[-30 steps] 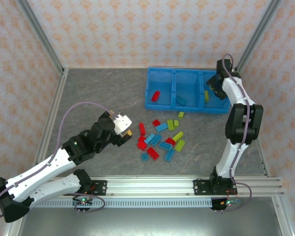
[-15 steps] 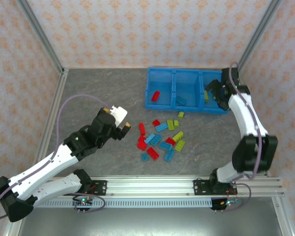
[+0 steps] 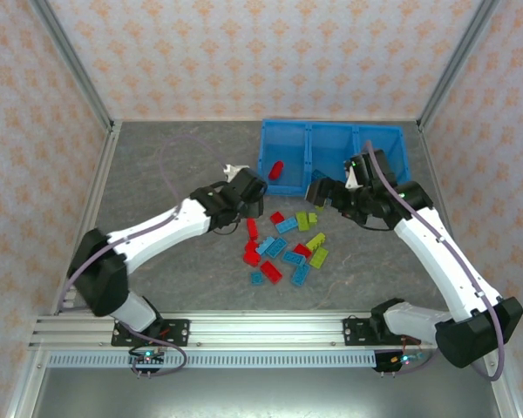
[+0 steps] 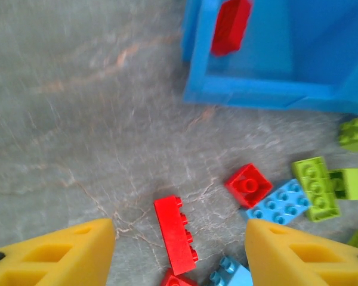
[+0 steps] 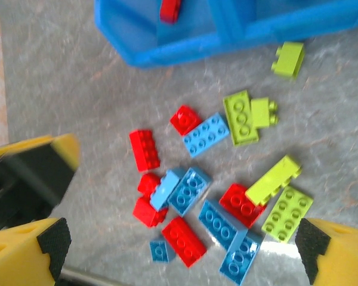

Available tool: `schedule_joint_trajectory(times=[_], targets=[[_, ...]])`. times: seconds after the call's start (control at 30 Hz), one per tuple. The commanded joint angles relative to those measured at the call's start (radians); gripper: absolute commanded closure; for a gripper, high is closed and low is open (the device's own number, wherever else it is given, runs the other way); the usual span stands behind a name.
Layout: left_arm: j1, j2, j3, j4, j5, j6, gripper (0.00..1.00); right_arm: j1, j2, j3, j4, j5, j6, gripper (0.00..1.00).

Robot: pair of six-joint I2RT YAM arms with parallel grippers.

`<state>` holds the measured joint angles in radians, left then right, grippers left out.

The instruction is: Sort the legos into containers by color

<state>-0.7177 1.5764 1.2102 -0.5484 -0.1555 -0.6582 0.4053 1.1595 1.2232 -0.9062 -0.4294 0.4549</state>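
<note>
While left gripper [image 4: 179, 238] and right gripper [image 5: 182, 244] hover open, legos [image 3: 283, 248] lie mid-frame on marbled grey tabletop [image 3: 174, 157] between patterned walls [image 3: 244, 52].

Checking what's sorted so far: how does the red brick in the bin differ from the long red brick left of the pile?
The red brick in the bin lies inside the bin's left compartment, already sorted; the long red brick lies loose on the table. The binned one sits by itself; the table one has another red brick and a light blue brick at one end. Both are red and elongated.
</note>
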Motion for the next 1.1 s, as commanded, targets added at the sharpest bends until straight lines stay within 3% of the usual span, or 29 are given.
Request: schedule_joint_trajectory(times=[0.0, 0.4, 0.57, 0.67, 0.87, 1.07], targets=[[0.012, 0.061, -0.002, -0.018, 0.024, -0.183, 0.40, 0.015, -0.007, 0.019, -0.061, -0.039, -0.002, 0.01], [0.021, 0.304, 0.004, 0.075, 0.129, -0.195, 0.48, 0.017, 0.016, -0.010, -0.029, -0.044, 0.022, 0.00], [0.022, 0.298, -0.019, 0.080, 0.135, -0.193, 0.73, 0.017, 0.018, -0.001, -0.033, -0.032, 0.028, 0.00], [0.022, 0.235, 0.004, 0.043, 0.146, -0.185, 0.82, 0.017, 0.017, 0.014, -0.030, -0.044, 0.041, 0.00], [-0.003, 0.130, 0.211, -0.048, 0.104, -0.110, 0.85, 0.017, -0.001, 0.030, 0.003, -0.035, 0.076, 0.00], [0.019, 0.322, 0.534, -0.087, -0.083, 0.070, 0.85, 0.018, -0.001, 0.034, 0.016, -0.009, 0.093, 0.00]])
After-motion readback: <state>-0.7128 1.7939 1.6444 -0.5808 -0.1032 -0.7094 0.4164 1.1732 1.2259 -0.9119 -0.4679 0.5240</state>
